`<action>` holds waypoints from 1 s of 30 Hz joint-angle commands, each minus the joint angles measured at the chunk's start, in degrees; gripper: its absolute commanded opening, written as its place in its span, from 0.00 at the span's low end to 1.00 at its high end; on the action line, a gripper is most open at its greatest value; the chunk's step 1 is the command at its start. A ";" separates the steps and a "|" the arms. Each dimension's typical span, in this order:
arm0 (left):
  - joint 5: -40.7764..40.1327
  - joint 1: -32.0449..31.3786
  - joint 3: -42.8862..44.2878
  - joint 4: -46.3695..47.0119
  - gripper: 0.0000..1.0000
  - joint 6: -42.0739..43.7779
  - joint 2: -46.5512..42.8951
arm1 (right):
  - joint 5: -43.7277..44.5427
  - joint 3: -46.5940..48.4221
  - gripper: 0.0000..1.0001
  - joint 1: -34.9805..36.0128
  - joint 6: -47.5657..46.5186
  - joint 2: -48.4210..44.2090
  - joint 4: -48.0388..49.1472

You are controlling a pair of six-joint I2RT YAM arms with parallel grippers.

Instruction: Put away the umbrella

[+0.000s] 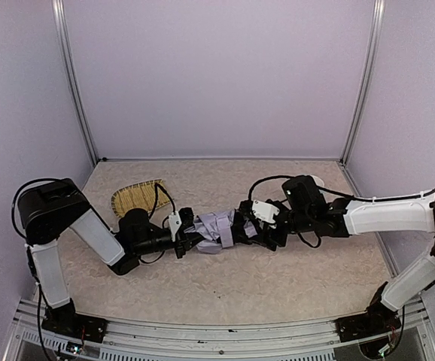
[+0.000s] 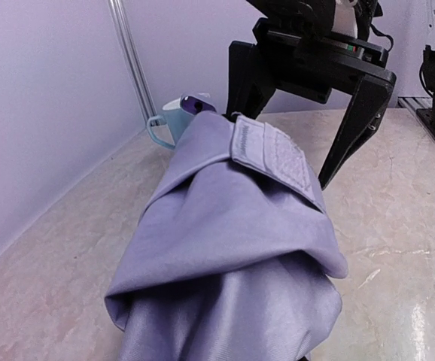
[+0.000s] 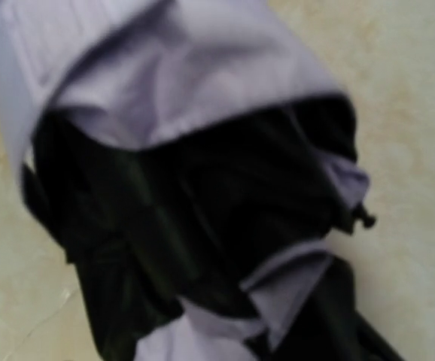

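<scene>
The folded umbrella (image 1: 219, 228) is held up lengthwise above the middle of the table (image 1: 285, 280), a pale lavender-grey bundle stretched between the two arms. The left gripper (image 1: 190, 235) is closed on the umbrella's left end; in its own wrist view the cloth fills the foreground and buries its fingers. The fabric strap (image 2: 272, 153), with its rough fastening patch, is wrapped over the top of the bundle. The right gripper (image 1: 254, 226) stands wide open at the other end, holding nothing: seen from the left wrist, its black fingers (image 2: 357, 128) are spread to either side of the umbrella's far end. The right wrist view is blurred, showing only lavender folds and dark parts up close. A light blue mug (image 2: 171, 120) stands beyond the umbrella, and a woven straw tray (image 1: 136, 197) lies behind the left arm
</scene>
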 commanded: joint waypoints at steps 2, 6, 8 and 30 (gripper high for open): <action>-7.35 -2.78 1.56 -0.77 0.00 5.97 -8.05 | -1.64 0.76 0.76 -0.43 3.99 -7.59 -0.20; -11.20 -2.77 4.60 -4.48 0.00 10.28 -11.66 | -3.90 2.29 0.75 -0.45 6.55 -13.04 3.35; -12.33 -2.60 6.78 -8.30 0.00 12.97 -13.37 | -3.25 2.96 0.75 -0.43 7.23 -15.68 4.64; -10.25 -1.39 24.06 -27.61 0.00 22.57 -29.78 | -23.17 1.40 0.84 -4.29 16.37 -15.61 17.66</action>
